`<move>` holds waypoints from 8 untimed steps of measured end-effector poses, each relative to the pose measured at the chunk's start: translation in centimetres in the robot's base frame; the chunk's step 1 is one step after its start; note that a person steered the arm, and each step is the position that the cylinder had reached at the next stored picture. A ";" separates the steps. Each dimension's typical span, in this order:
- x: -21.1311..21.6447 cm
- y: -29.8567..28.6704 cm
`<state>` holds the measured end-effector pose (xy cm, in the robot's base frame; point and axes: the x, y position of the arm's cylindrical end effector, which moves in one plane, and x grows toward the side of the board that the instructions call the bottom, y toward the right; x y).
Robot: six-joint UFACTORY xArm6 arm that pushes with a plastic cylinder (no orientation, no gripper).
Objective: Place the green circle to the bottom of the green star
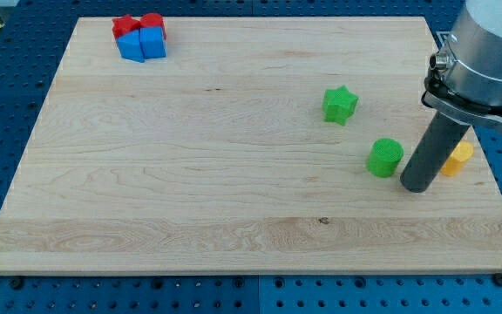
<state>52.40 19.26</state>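
Green circle (384,158): short upright cylinder, bright green.

My tip (418,187) rests just right of the green circle (384,158); green star (340,105) above-left of it; yellow block (457,159) just right, partly hidden.

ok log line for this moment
my tip right of green circle | circle lower right of green star, apart | placement not done

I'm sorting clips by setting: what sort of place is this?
Most likely a robotics lab bench. A wooden board lies on a blue perforated table, and my tip rests just right of the green circle, with small coloured blocks scattered about.
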 end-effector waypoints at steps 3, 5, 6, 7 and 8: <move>-1.9 -0.7; -3.0 -4.4; -4.3 -5.7; -4.7 -5.8; -2.9 -6.0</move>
